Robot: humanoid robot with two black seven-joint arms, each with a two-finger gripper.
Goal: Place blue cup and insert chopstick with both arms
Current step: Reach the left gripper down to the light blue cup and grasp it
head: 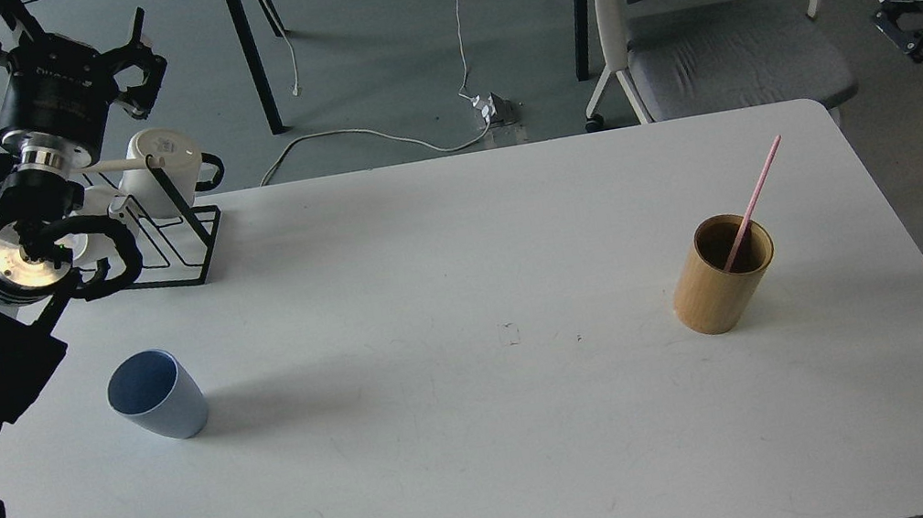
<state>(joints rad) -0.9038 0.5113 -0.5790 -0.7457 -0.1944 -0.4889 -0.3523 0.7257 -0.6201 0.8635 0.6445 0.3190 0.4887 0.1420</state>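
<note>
The blue cup (pixel 157 395) stands upright on the left of the white table (pixel 493 458). The pink chopstick (pixel 754 202) leans inside the tan bamboo cylinder (pixel 719 278) on the right of the table. My left gripper (pixel 60 35) is high at the back left, above the wire rack and far behind the cup; its fingers are spread and empty. My right gripper (pixel 901 22) is off the table's right edge, up beside the chair, with its fingers apart and empty, well away from the chopstick.
A black wire rack (pixel 185 238) with white mugs (pixel 163 158) stands at the table's back left corner. A grey chair (pixel 718 5) is behind the table's back right. Cables lie on the floor (pixel 368 135).
</note>
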